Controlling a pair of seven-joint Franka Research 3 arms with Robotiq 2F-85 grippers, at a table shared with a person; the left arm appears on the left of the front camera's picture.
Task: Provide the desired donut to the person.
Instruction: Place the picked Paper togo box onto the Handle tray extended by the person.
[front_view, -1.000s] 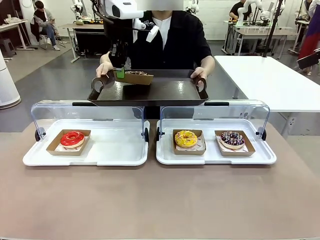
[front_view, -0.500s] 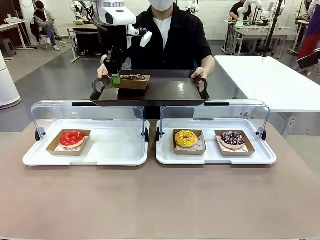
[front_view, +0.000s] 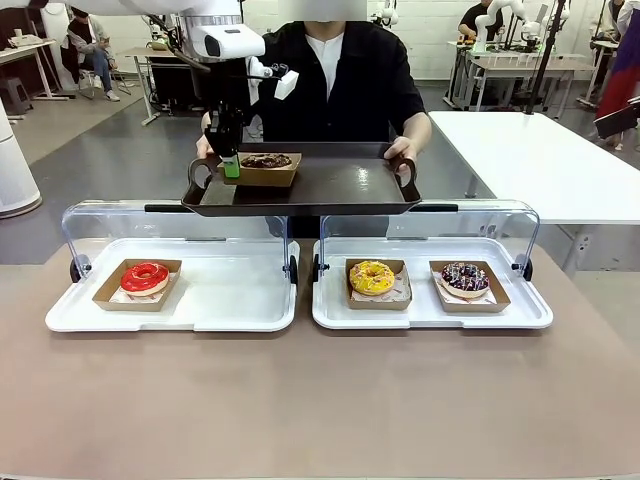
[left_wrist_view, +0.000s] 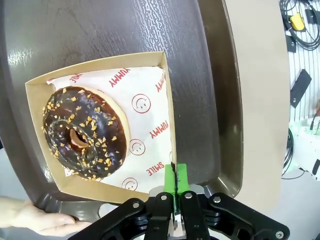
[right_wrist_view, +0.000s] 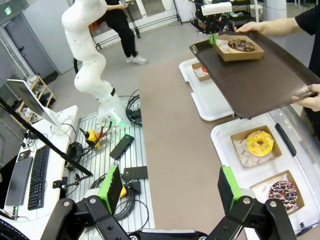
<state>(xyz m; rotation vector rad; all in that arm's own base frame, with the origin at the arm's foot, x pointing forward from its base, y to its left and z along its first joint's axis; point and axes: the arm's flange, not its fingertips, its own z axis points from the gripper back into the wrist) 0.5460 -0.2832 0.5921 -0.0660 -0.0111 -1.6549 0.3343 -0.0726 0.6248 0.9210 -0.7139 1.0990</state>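
A chocolate donut (front_view: 266, 160) with nut crumbs lies in an open cardboard box (front_view: 263, 176) on the left part of the dark brown tray (front_view: 340, 190) that the person (front_view: 340, 80) holds with both hands. My left gripper (front_view: 231, 167) is shut on the box's left edge. In the left wrist view the donut (left_wrist_view: 82, 132) lies on printed paper, and the green pads of the left gripper (left_wrist_view: 174, 175) pinch the box wall (left_wrist_view: 167, 107) over the tray (left_wrist_view: 215, 100). My right gripper (right_wrist_view: 169, 186) hangs open and holds nothing, high above the table's side.
Two white trays with raised clear lids stand on the table. The left tray (front_view: 230, 310) holds a red donut (front_view: 145, 277). The right tray (front_view: 420, 315) holds a yellow donut (front_view: 372, 276) and a sprinkled chocolate one (front_view: 465, 277). The person's hand (left_wrist_view: 35, 222) grips the tray handle beside the box.
My left gripper has lowered the boxed chocolate donut from just above the brown tray down onto it. The right gripper has stayed open.
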